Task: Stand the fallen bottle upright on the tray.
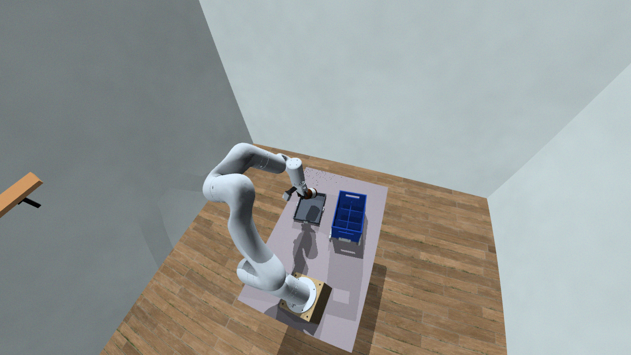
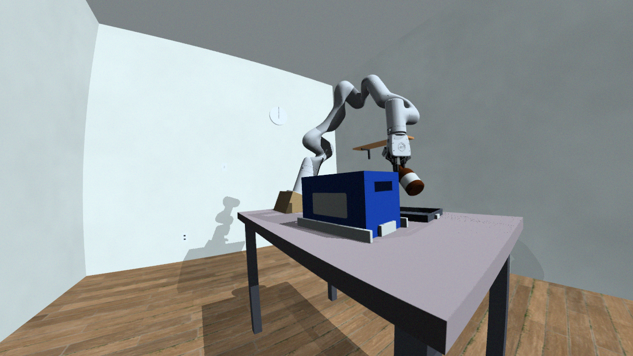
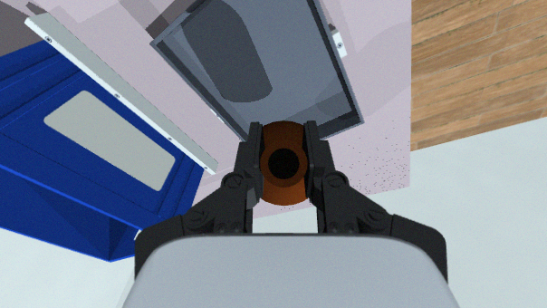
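Observation:
My gripper (image 3: 283,138) is shut on the neck of a brown bottle (image 3: 282,165) with a white label. The bottle (image 2: 409,180) hangs tilted in the air, base down and outward, well above the table. It also shows in the top view (image 1: 311,192), over the far end of the tray. The dark grey tray (image 1: 310,208) lies flat on the table and is empty; the wrist view shows it (image 3: 258,68) below and ahead of the bottle. In the exterior view the tray (image 2: 420,213) lies behind the crate.
A blue crate (image 1: 349,215) with several compartments stands beside the tray; it also shows in the exterior view (image 2: 350,197) and the wrist view (image 3: 86,158). Grey stop strips (image 2: 333,228) lie along its base. The table's far edge (image 3: 409,113) is close.

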`<action>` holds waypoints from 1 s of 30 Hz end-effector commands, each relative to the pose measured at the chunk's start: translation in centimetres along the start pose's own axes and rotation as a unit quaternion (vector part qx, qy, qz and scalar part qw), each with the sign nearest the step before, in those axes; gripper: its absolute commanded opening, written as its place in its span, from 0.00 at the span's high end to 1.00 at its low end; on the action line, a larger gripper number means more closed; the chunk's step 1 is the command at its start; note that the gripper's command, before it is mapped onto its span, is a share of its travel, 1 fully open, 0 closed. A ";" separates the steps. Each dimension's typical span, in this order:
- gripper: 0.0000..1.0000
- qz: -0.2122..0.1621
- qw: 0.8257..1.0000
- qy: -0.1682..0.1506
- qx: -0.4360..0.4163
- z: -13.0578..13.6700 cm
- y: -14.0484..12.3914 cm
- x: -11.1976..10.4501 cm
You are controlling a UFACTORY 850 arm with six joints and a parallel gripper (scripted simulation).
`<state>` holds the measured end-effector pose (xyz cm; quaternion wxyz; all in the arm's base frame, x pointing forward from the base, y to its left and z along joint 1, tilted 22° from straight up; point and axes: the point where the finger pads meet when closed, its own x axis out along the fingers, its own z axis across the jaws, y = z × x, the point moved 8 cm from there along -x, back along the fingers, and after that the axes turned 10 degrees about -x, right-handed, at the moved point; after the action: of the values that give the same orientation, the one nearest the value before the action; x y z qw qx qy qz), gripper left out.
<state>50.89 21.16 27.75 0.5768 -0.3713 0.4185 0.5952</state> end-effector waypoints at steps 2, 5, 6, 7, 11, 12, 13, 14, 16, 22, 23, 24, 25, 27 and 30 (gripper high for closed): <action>1.00 -0.001 0.999 -0.001 -0.036 0.0 -0.1 -0.1; 1.00 -0.001 0.998 -0.001 -0.059 0.0 -0.1 -0.1; 1.00 -0.001 0.998 -0.001 -0.066 0.0 -0.1 -0.1; 1.00 -0.001 0.997 -0.001 -0.072 0.0 -0.1 -0.1; 1.00 -0.001 0.997 -0.001 -0.082 0.0 -0.1 -0.1; 1.00 -0.001 0.996 -0.001 -0.086 0.0 -0.1 -0.1; 1.00 -0.001 0.996 -0.001 -0.089 0.0 -0.1 -0.1; 1.00 -0.001 0.996 -0.001 -0.091 0.0 -0.1 -0.1; 1.00 -0.001 0.996 -0.001 -0.093 0.0 -0.1 -0.1; 1.00 -0.001 0.996 -0.001 -0.094 0.0 -0.1 -0.1; 1.00 -0.001 0.996 -0.001 -0.094 0.0 -0.1 -0.1; 1.00 -0.001 0.996 -0.001 -0.094 0.0 -0.1 -0.1; 1.00 -0.001 0.996 -0.001 -0.094 0.0 -0.1 -0.1; 1.00 -0.001 0.996 -0.001 -0.094 0.0 -0.1 -0.1; 1.00 -0.001 0.996 -0.001 -0.094 0.0 -0.1 -0.1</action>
<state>50.89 21.15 27.74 0.5399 -0.4233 0.3607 0.6318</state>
